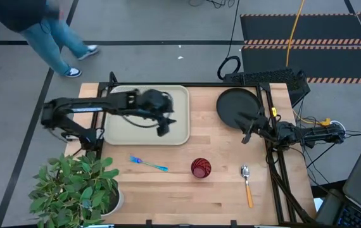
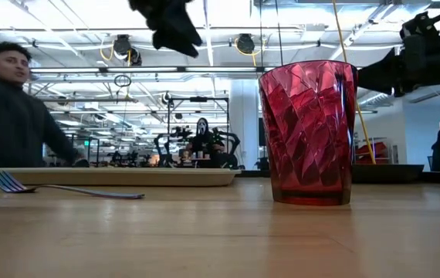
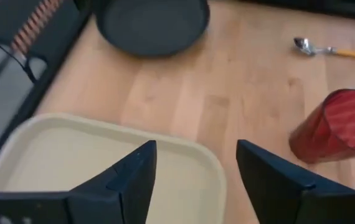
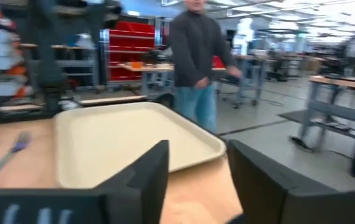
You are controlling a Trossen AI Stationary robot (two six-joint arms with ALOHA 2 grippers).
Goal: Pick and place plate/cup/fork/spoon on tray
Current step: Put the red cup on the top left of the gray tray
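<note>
The beige tray (image 1: 130, 120) lies at the table's far left. The black plate (image 1: 237, 104) lies flat at the far right. The red cup (image 1: 201, 168) stands upright near the middle; it also shows in the low view (image 2: 309, 131). The blue fork (image 1: 147, 163) lies to the cup's left. The orange-handled spoon (image 1: 247, 183) lies to its right. My left gripper (image 1: 163, 126) is open and empty above the tray's near right corner (image 3: 190, 155). My right gripper (image 1: 247, 134) is open and empty just off the plate's near edge, pointing toward the tray (image 4: 127, 140).
A potted plant (image 1: 76, 187) stands at the table's near left corner. A person (image 1: 47, 31) walks on the floor beyond the far left corner and also shows in the right wrist view (image 4: 196, 56). Black frame rails (image 1: 275, 158) run along the table's right side.
</note>
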